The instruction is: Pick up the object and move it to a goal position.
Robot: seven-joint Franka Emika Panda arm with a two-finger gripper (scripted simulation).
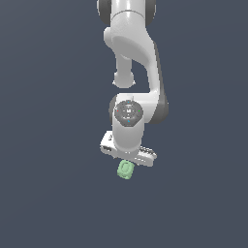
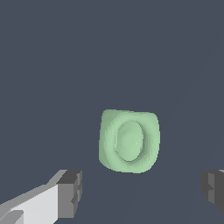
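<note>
We see a white, glossy, jointed robot arm [image 1: 135, 53] reaching down from the top of the exterior view over a plain dark blue-grey surface [image 1: 48, 193]. Its round wrist joint, with a grey cap bearing small coloured dots, faces the camera, and below it sits the flat white body of the gripper [image 1: 127, 160], tilted so that its end toward the exterior view's right lies lower than the other.

Just under that body, we find the object [image 1: 125, 169], a small pale-green rounded blocky piece with an oval ring mark on its face. It lies roughly on the arm's midline and is much smaller than the gripper above it. From this view we cannot tell whether it rests on the surface or sits slightly above it.

In the wrist view the object [image 2: 129, 141] shows its ringed face to the camera, slightly tilted, with the dark surface [image 2: 109, 52] all around it. The two dark grey fingertips [image 2: 70, 192] stand spread wide apart, one on each side, and neither touches the piece. The claw [image 2: 142, 188] is therefore released, holding nothing, with the object lying between and beyond the fingertips.
</note>
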